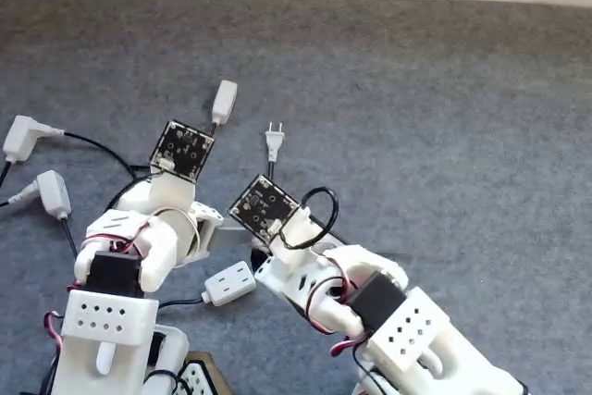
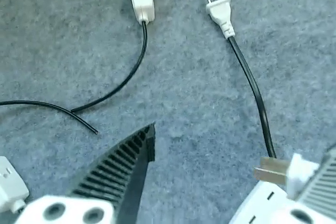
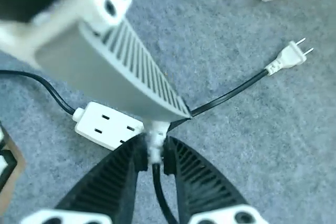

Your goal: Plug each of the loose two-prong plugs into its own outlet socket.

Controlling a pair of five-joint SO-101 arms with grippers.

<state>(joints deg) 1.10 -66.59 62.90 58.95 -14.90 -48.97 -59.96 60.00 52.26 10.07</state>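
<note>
We see the right gripper [image 3: 154,153] pinched shut on a white held plug [image 3: 156,139], just beside the white outlet socket [image 3: 105,124].
The left gripper [image 2: 239,142] is spread wide and grips nothing. One jaw is black and ribbed, the other grey and cut off at the frame edge. In the right wrist view that grey jaw hides the held plug's front. A flat brass prong shows near the socket's slots, but we cannot tell if they touch. A loose plug [image 2: 220,11], moulded white with a glossy black cord [image 2: 252,85], lies apart on the nubby grey carpet [image 1: 444,90].
</note>
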